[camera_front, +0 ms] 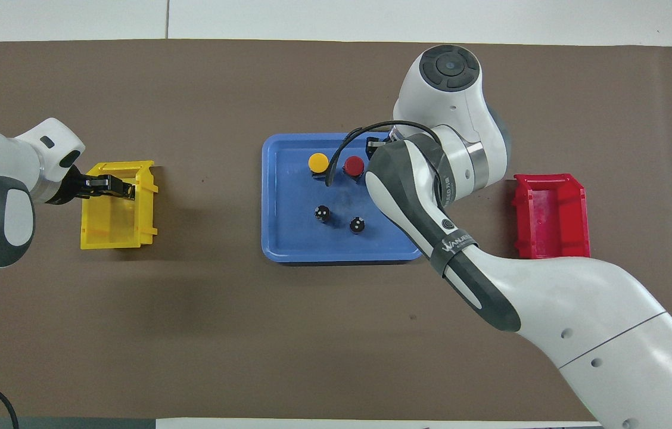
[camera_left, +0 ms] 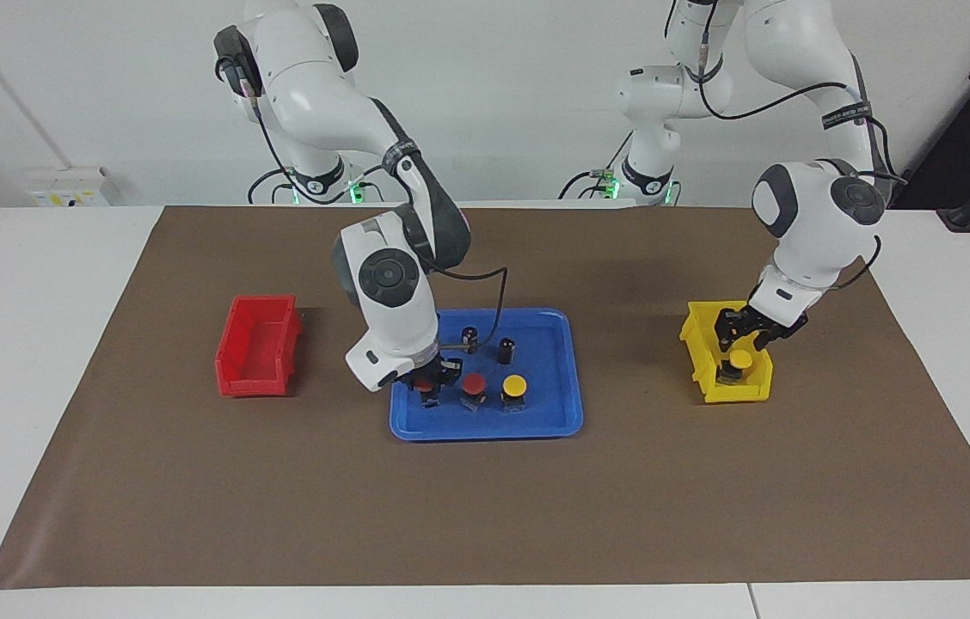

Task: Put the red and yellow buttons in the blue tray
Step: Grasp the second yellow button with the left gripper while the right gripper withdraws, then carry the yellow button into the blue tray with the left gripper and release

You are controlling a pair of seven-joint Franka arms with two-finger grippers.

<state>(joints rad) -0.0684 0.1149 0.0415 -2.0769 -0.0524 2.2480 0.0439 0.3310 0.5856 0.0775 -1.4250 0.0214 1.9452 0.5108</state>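
Note:
The blue tray (camera_left: 549, 413) (camera_front: 288, 238) lies mid-table. On it stand a red button (camera_left: 474, 384) (camera_front: 354, 165) and a yellow button (camera_left: 514, 385) (camera_front: 318, 161). My right gripper (camera_left: 429, 387) is low in the tray around a second red button (camera_left: 425, 384), which stands in line with the other two; the wrist hides it in the overhead view. My left gripper (camera_left: 741, 342) (camera_front: 118, 187) is open, just over a yellow button (camera_left: 739, 358) that sits inside the yellow bin (camera_left: 700, 344) (camera_front: 115, 229).
Two dark capless cylinders (camera_left: 470, 337) (camera_left: 506, 348) (camera_front: 323, 213) (camera_front: 357, 224) stand in the tray, nearer to the robots than the buttons. A red bin (camera_left: 257, 344) (camera_front: 550, 214) sits toward the right arm's end of the table.

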